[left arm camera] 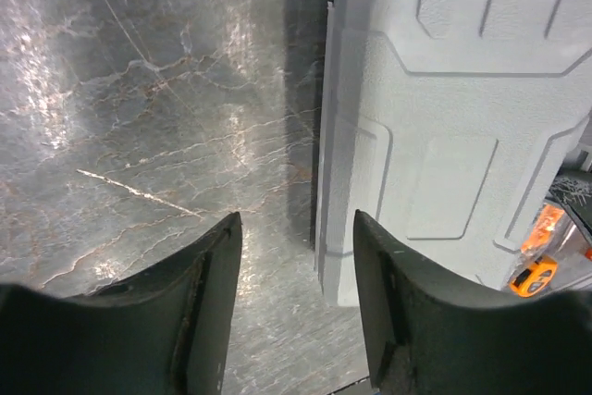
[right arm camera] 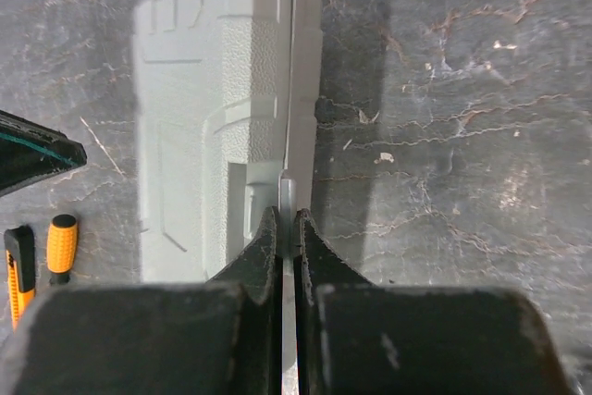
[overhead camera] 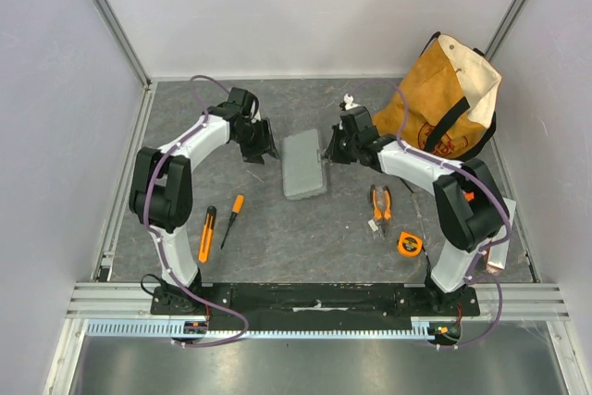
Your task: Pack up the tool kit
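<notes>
with the closed tool kit (overhead camera: 304,164) lying central on the desk (overhead camera: 305,247), the right jaws, pinched on its edge tab, should lift the lid slowly while the left jaws, spread just beside it, brace the base.

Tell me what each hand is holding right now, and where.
Right hand pinches the grey case by its edge tab; left hand is open, holding nothing.
</notes>
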Controlling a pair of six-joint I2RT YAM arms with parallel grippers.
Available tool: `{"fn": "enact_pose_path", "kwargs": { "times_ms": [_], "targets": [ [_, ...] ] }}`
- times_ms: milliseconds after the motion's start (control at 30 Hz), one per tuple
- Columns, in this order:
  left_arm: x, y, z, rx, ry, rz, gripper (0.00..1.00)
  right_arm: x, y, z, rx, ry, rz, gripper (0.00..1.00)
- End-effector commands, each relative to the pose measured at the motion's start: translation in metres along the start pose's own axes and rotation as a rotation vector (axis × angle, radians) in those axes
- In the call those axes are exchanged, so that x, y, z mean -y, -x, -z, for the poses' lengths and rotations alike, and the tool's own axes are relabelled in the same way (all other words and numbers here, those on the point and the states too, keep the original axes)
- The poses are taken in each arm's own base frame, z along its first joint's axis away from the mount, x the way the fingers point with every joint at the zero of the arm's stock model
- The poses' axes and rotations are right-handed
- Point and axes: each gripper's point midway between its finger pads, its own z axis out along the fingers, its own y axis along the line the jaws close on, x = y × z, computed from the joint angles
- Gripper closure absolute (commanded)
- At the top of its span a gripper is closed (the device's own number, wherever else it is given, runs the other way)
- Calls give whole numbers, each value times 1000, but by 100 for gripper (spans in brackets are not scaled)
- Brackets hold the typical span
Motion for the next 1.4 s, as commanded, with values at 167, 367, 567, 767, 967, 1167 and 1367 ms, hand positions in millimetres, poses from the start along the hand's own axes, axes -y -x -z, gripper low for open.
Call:
{"fn": "enact_pose_path", "kwargs": {
  "times_ms": [167,367,567,767,967,1167,1367],
  "targets": [
    [90,28,51,129,-354,-159,36,-28,52,47,126,-41,38,100],
    [119,25,43,80,-508,-173,36,-41,48,54,122,-92,83,100],
    [120,25,38,87,-476,-189,33,-53,53,63,143,-158,136,100],
    [109,19,26,59,-405,-194,32,-59,58,70,169,-186,167,100],
    [83,11,11,23,-287,-188,32,-52,54,66,154,-218,180,100],
    [51,2,-2,7,-151,-188,41,-29,43,61,130,-276,187,100],
    [11,5,-5,42,31,-136,46,7,28,50,74,-275,135,100]
  ]
}}
